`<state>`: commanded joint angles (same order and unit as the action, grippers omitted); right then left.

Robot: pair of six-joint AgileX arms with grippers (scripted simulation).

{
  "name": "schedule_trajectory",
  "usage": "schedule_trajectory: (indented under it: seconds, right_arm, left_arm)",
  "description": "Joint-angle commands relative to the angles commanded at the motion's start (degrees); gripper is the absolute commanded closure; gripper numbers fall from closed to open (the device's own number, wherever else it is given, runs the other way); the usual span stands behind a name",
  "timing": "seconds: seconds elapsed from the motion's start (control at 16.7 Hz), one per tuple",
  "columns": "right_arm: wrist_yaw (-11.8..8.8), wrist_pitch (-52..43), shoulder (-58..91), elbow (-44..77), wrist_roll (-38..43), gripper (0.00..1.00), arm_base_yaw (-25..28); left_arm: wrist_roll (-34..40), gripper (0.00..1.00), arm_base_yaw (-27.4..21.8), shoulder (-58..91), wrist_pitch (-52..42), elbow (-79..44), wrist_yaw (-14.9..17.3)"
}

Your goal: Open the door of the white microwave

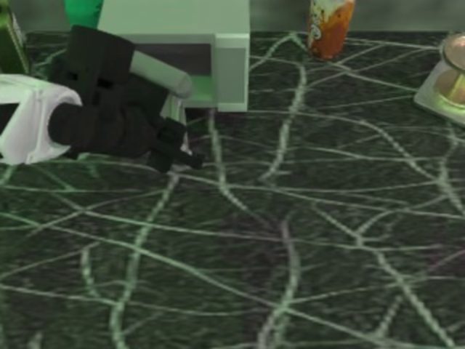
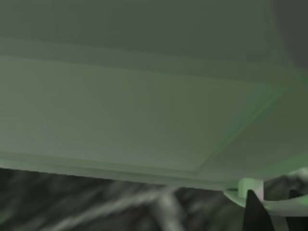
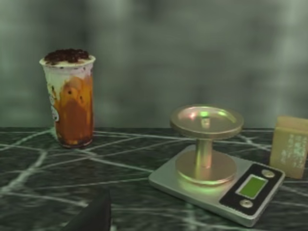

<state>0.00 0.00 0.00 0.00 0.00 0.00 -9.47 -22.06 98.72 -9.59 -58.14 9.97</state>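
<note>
The white microwave (image 1: 190,29) stands at the far edge of the dark, pale-veined tabletop (image 1: 305,240), toward the top view's left. Its narrow plain panel (image 1: 232,71) faces front at the right end, and a strip of the grey cavity (image 1: 174,57) shows open beside it. The door (image 1: 173,109) is swung out from the microwave's front — seen nearly edge-on from above, so only a thin pale sliver shows, partly hidden under the arm.

The left arm (image 1: 102,102) lies across the microwave's left front, its dark left end effector (image 1: 190,156) just in front of the door's outer edge. In the left wrist view the door's broad pale face (image 2: 144,106) fills most of the picture, and 1 dark fingertip (image 2: 254,214) rises right by the pale handle strip (image 2: 269,204) at the door's edge; whether the fingers close on the handle I cannot tell (the second finger is barely in sight).

To the right of the microwave stands a cup of orange-brown drink (image 1: 328,27) with a dark topping. Further right of the microwave, at the tabletop's edge, sits a kitchen scale (image 3: 216,185) with a round metal pan (image 3: 207,120), and a small tan box (image 3: 289,147) just beyond it. A green bottle (image 1: 83,10) stands behind the microwave's left corner.

The right end effector is out of the top view; 1 dark fingertip shows at the bottom of the right wrist view.
</note>
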Motion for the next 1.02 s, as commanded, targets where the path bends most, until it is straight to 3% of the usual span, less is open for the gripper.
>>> schedule_trajectory:
  seconds: [0.54, 1.02]
  right_arm:
    - [0.0, 0.0, 0.0, 0.0, 0.0, 0.0, 0.0]
    - [0.0, 0.0, 0.0, 0.0, 0.0, 0.0, 0.0]
  left_arm:
    - [-3.91, 1.0, 1.77, -1.03, -0.77, 1.0, 3.19]
    - [-4.09, 1.0, 1.84, -1.05, -0.83, 1.07, 3.3]
